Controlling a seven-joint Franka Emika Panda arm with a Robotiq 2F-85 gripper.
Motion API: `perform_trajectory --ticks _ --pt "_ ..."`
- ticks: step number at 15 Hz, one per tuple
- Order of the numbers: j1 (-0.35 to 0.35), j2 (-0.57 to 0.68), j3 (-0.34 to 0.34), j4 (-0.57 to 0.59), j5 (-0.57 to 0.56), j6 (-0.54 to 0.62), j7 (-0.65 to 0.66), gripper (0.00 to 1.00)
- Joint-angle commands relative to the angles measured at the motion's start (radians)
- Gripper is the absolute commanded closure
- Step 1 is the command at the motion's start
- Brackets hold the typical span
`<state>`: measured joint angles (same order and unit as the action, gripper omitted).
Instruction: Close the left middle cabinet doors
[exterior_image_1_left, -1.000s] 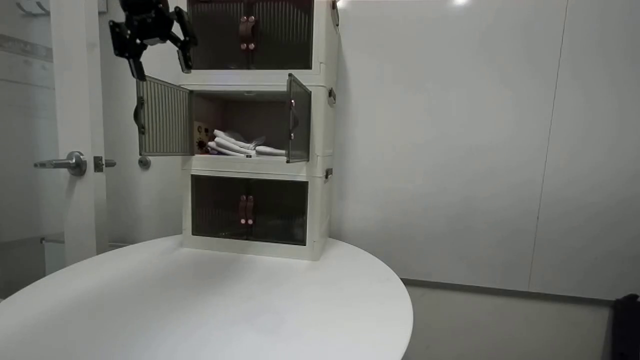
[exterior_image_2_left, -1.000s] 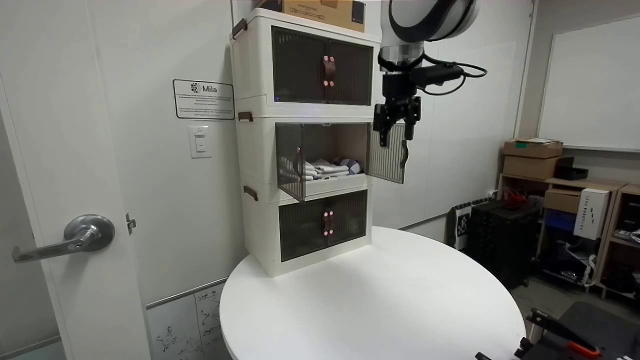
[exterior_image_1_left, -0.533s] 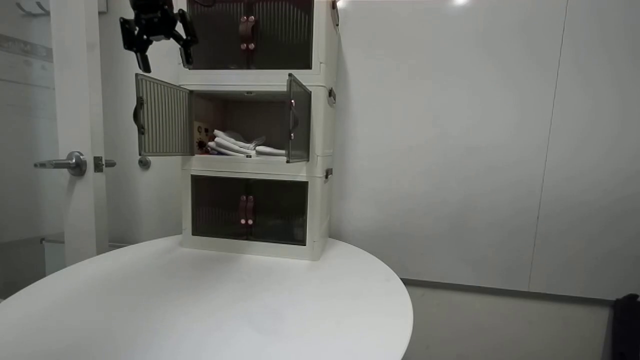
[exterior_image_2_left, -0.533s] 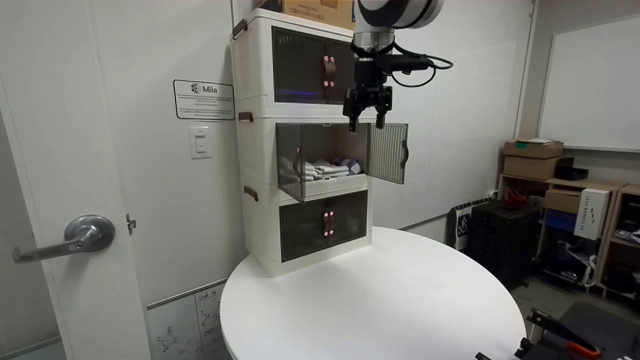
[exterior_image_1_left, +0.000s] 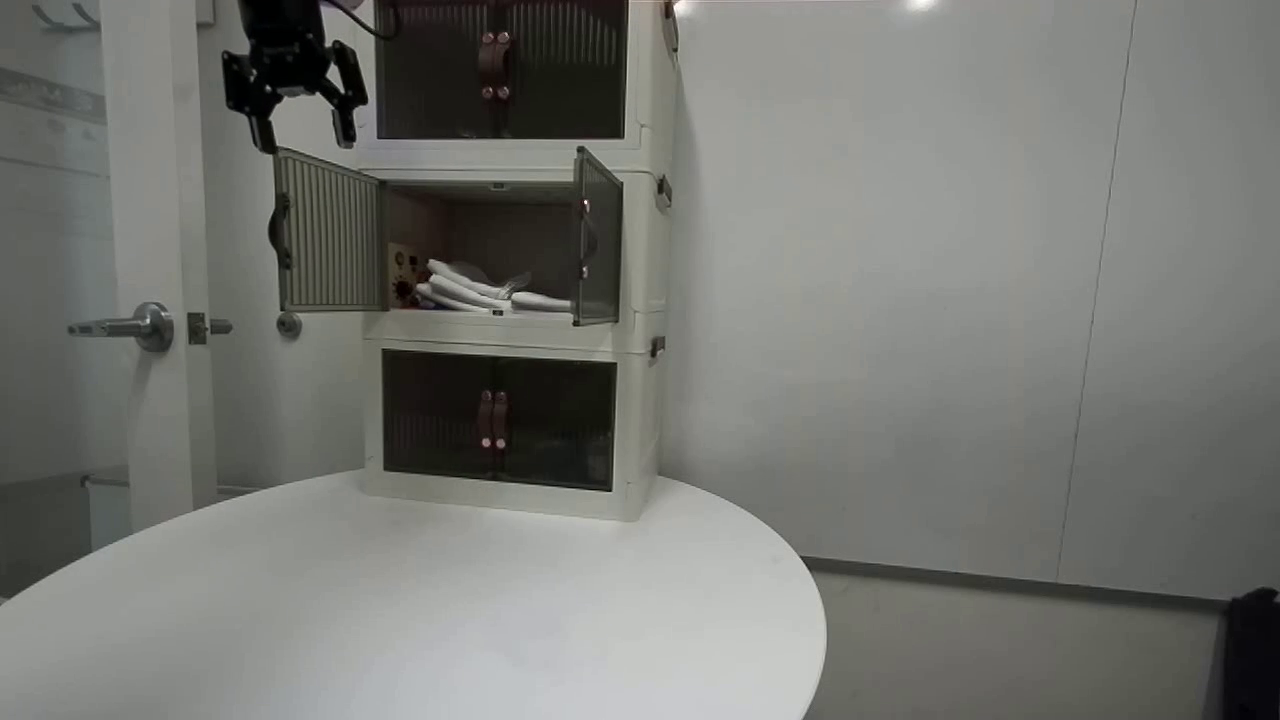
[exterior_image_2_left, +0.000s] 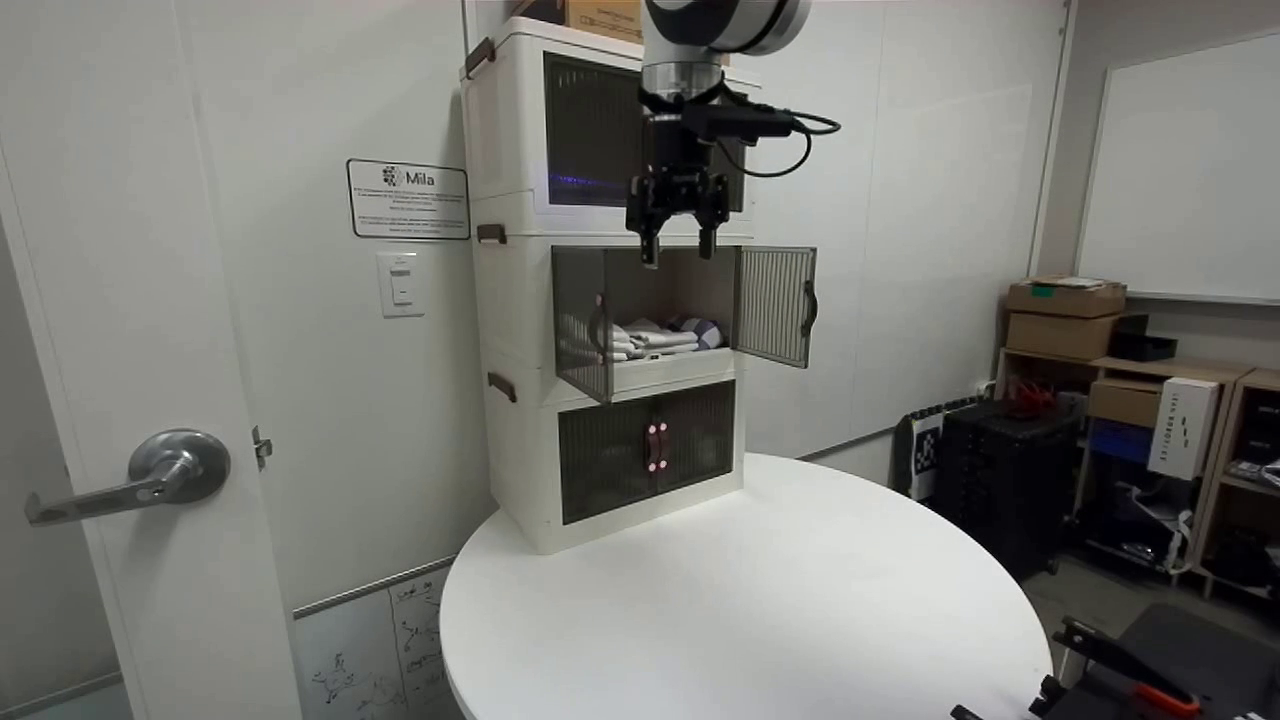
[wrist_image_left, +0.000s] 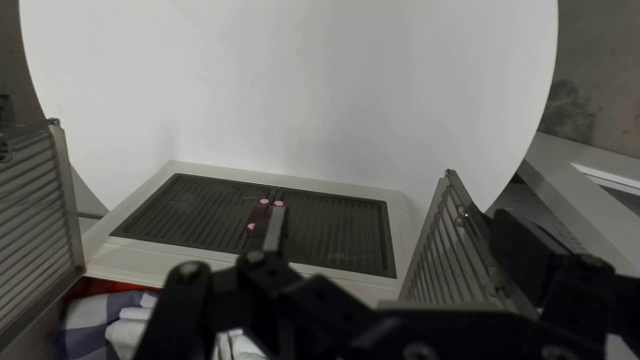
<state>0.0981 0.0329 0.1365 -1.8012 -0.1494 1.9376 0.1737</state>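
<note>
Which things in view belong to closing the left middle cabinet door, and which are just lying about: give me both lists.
Part of the job:
left middle cabinet door, standing open
gripper

Just around:
right middle door, also open
white cloths
top doors, shut
bottom doors, shut
round table
wall sign
light switch
cardboard boxes

Left middle door (wrist_image_left: 445, 255) partly behind blurred jaws in wrist view, cardboard box (exterior_image_2_left: 603, 17) cropped at top

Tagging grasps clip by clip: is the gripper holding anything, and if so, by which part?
Nothing is held: the gripper is open, its fingers apart with nothing clamped between them in both exterior views. The left middle door, standing open, is ungripped.
</note>
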Motion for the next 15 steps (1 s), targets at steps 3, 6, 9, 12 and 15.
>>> perform_trajectory --ticks 3,6,9,12,15 --pt "0.045 0.093 0.012 0.167 0.017 -0.161 0.001 0.0" --pt "0.055 0.113 0.008 0.192 0.023 -0.137 0.033 0.0" --pt "0.056 0.137 0.006 0.218 0.054 -0.12 0.064 0.0" --pt "0.064 0.156 0.003 0.233 0.056 -0.077 0.138 0.0" --pt "0.079 0.175 -0.001 0.24 0.029 -0.024 0.219 0.0"
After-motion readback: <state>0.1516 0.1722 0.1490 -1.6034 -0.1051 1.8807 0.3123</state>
